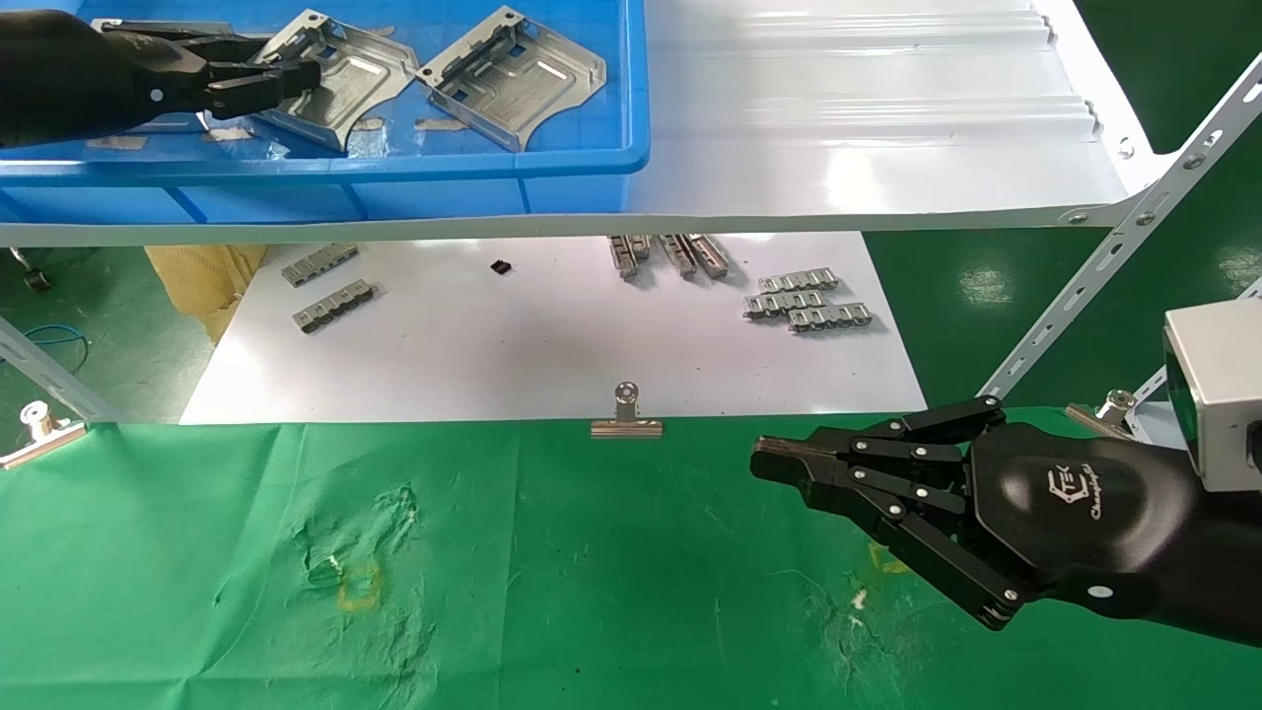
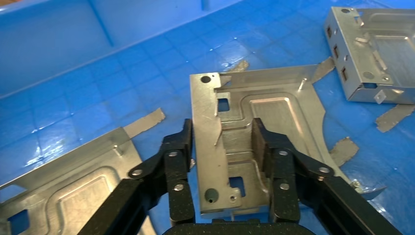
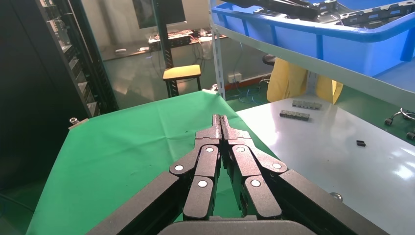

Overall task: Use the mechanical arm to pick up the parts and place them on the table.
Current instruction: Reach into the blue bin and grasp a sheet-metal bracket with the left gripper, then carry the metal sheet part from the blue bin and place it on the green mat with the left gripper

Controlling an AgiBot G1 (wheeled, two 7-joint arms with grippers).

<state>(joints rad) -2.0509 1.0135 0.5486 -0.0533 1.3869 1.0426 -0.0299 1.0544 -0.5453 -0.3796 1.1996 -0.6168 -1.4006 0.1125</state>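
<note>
The left gripper (image 1: 296, 79) is reached into the blue bin (image 1: 592, 163) on the white shelf (image 1: 887, 128). Its black fingers (image 2: 178, 161) are set on either side of the raised edge of 1 metal plate (image 2: 259, 122), still open, so the plate is not yet pinched between them. In the left wrist view the plate is seen lying on the bin floor, its holed corner pointing away from the gripper.

3 plates are seen in the bin. The plate at the gripper lies in the middle. A second plate (image 1: 513, 79) lies just to its right, apart from it, tilted with its cut corner toward the bin's front wall. A third plate (image 2: 63, 191) lies on the other side, partly hidden under the left arm in the head view. Small flat grey scraps (image 2: 147, 122) are scattered on the bin floor between the plates.

The right gripper (image 1: 779, 463) is held over the green cloth table (image 1: 592, 592), near its right side, well apart from the bin. Its fingers (image 3: 220, 129) are pressed together and nothing is held between them.

Below the shelf, a white sheet (image 1: 552, 345) carries several small ridged metal strips (image 1: 808, 301) in groups. A metal clip (image 1: 626, 414) is fixed at the edge where the sheet meets the green cloth.
</note>
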